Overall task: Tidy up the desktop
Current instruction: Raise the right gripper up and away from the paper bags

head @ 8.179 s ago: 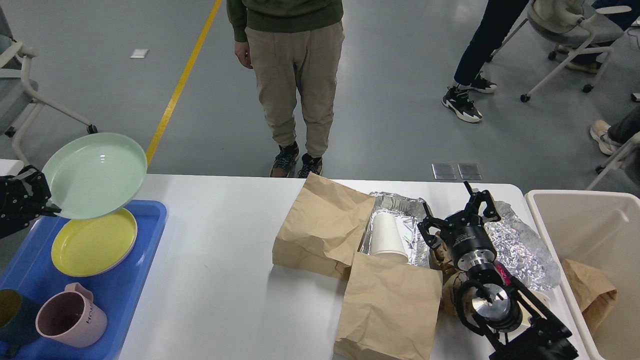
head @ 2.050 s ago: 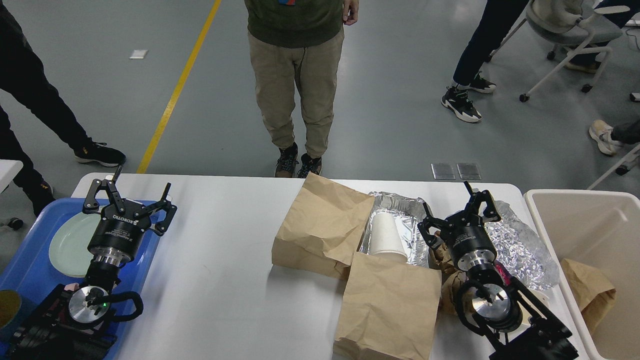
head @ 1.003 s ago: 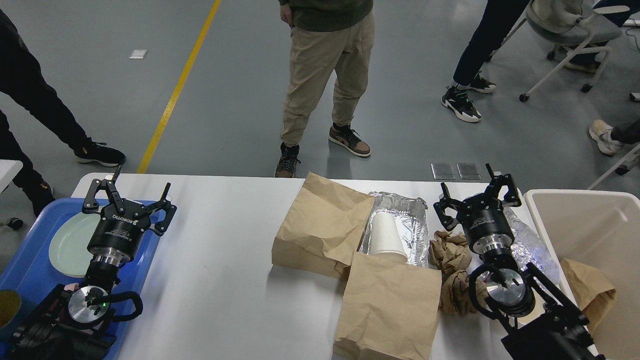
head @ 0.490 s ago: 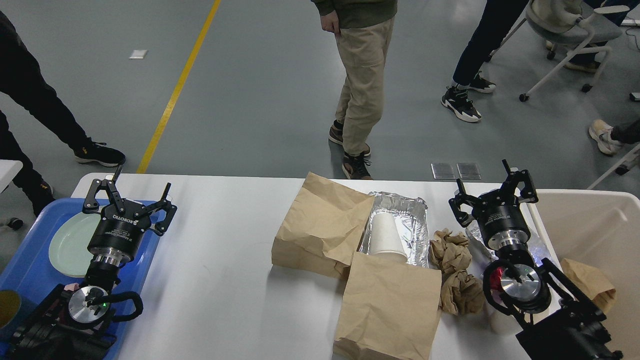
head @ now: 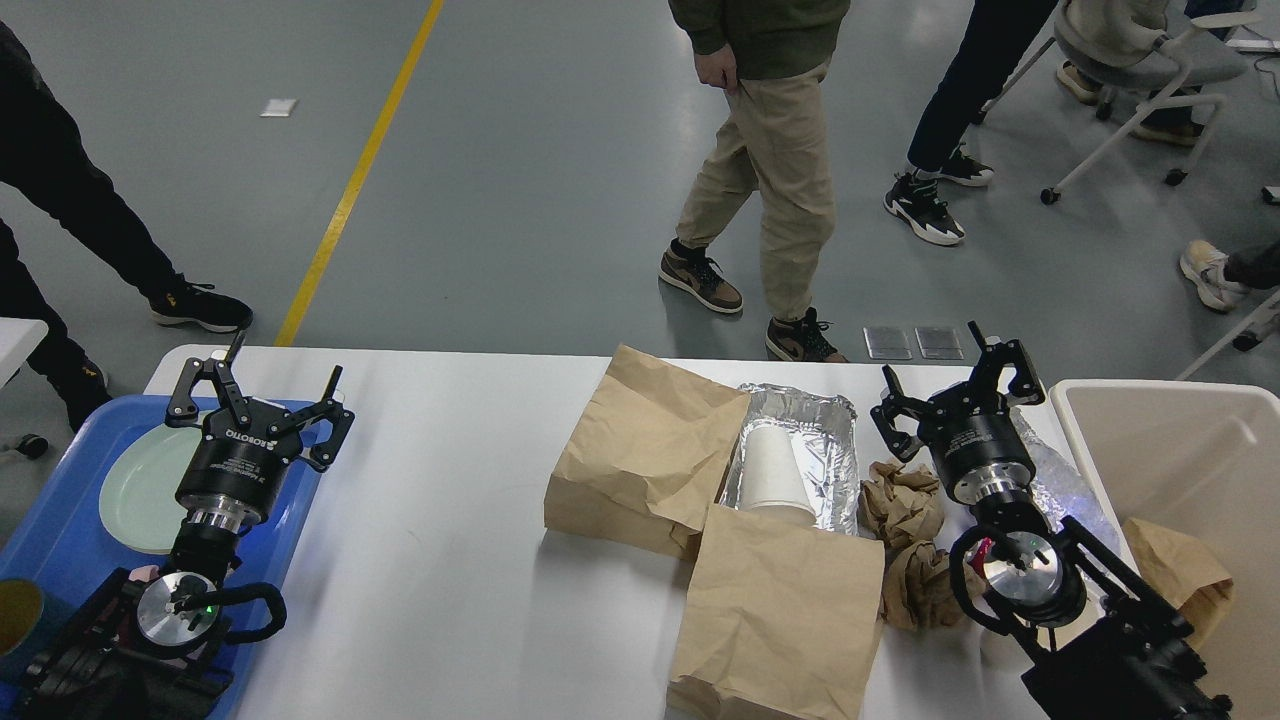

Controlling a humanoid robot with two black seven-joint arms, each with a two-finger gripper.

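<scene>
The desktop [head: 450,560] spans the view beneath both of my arms; grey floor with a yellow line [head: 355,180] lies beyond its far edge.

1. Left gripper [head: 258,385]: jaws spread wide, holding nothing, hovering over the blue tray [head: 60,530]. The tray holds a pale green plate [head: 135,495], just left of these jaws.
2. Between the grippers: two brown paper bags [head: 650,450] [head: 780,610], and a foil tray [head: 820,440] containing a white paper cup [head: 775,470] on its side.
3. Right gripper [head: 950,385]: jaws spread wide, empty. Crumpled brown paper [head: 900,500] lies just left of it and nearer me.
4. Right of these jaws: beige bin [head: 1190,440], holding a brown paper bag [head: 1175,575].
</scene>
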